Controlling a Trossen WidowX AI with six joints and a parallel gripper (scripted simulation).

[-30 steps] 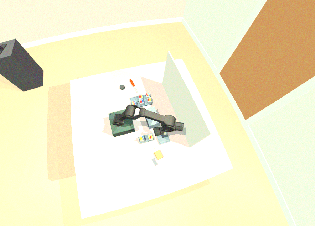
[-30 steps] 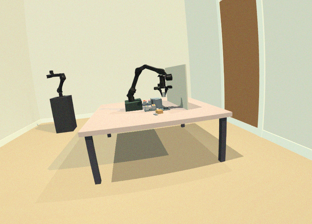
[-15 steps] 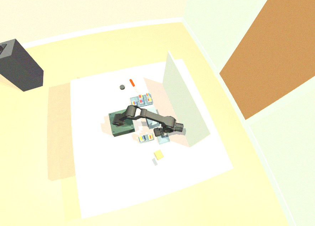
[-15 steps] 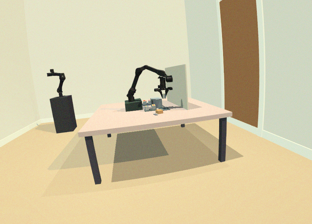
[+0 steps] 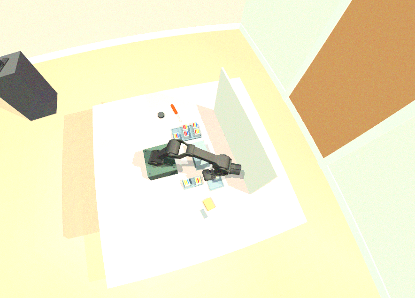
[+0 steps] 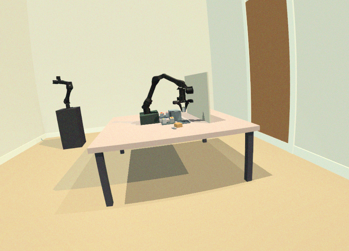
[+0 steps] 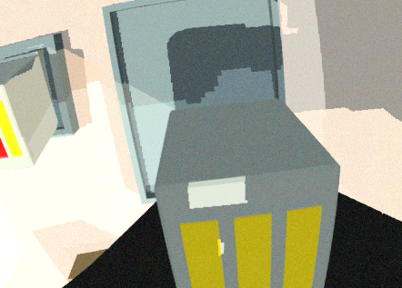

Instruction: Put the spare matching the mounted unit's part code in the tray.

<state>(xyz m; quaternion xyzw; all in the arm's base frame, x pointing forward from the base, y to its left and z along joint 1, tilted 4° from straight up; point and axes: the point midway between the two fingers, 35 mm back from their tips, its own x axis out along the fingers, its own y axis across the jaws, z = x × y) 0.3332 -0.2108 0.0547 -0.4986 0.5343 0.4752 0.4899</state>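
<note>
My gripper (image 5: 215,176) (image 6: 183,110) (image 7: 236,197) is shut on a block with three yellow bars (image 7: 252,241) (image 6: 183,109), looking grey in shadow and with a pale patch above its bars. It hangs upright above the tray (image 7: 141,54) (image 5: 215,186) (image 6: 184,121), whose visible floor bears only shadow. The small rack (image 5: 192,186) beside the tray bears two blocks; one block (image 5: 198,180) (image 7: 41,109) (image 6: 171,119) has yellow and red bars. The larger rack (image 5: 191,139) holds several bar-marked blocks. I cannot tell which thing is the mounted unit.
A grey-blue box (image 5: 203,164) (image 6: 175,114) stands behind the tray. A tall panel (image 5: 241,133) (image 6: 197,98) stands to the right. An orange block (image 5: 208,204) (image 6: 177,125) and a small grey plate (image 5: 203,213) lie in front. A screwdriver (image 5: 173,109) and a dark disc (image 5: 161,114) lie farther back.
</note>
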